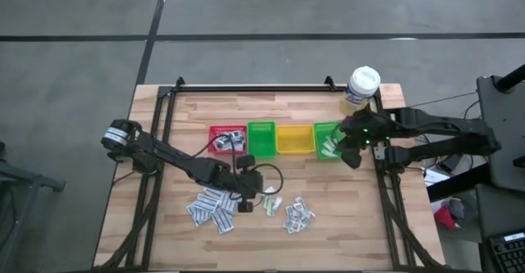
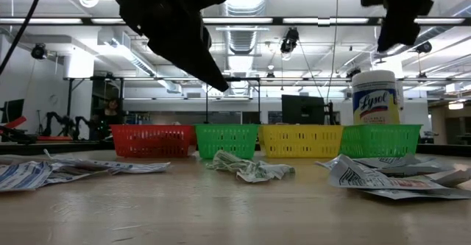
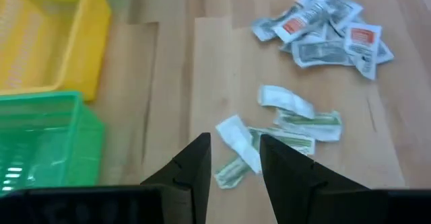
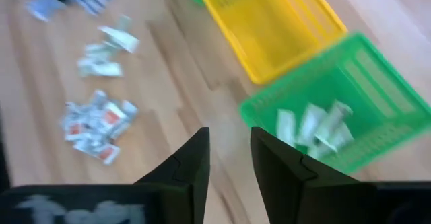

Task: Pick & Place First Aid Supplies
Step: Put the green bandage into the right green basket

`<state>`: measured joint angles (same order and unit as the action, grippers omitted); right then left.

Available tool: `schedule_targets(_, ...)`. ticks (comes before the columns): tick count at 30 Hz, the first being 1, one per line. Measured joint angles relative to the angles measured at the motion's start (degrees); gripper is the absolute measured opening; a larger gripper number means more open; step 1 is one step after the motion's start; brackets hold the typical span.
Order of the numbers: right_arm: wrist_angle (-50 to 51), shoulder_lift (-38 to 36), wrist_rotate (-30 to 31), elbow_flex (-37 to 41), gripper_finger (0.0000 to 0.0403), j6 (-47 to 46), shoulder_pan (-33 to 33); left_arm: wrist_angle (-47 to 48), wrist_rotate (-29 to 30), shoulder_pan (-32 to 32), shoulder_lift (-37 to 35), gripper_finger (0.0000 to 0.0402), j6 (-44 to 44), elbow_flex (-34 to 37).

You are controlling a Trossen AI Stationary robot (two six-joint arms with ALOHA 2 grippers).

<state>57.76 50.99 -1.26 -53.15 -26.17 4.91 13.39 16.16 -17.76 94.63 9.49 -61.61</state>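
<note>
Wooden table [image 1: 164, 224], bins [image 1: 295, 139], bottle [image 1: 361, 88]

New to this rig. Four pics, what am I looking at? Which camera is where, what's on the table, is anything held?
It is a two-arm robot at a wooden table, sorting first aid packets into bins.

One picture looks straight down, one looks level from the tabletop, and one comes from each wrist.

Across the middle stand a red bin, a green bin, a yellow bin and a second green bin with packets already inside. A Lysol wipes canister stands behind them. Loose packets lie in piles at the front.

The left end effector is open, low over green-printed packets, holding nothing. The right end effector is open beside the second green bin, also empty.
</note>
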Motion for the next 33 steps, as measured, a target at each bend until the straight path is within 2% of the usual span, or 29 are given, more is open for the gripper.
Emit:
schedule_targets(7,-5.96,-3.76,2.48,0.32,0.0091,0.93,-5.05,1.39,-4.79,-0.09,5.00,0.0124,-3.58,-2.09)
schedule_targets(23,-6.26,-4.38,4.46,3.98,0.0068,0.90,-5.82,3.67,-5.39,-0.11,14.00,0.0124,-6.92,-6.69)
schedule_targets(33,-6.32,-4.40,4.42,5.93,0.0082,0.65,-5.80,4.92,-3.14,0.10,14.68,0.0118,-6.88,-7.79)
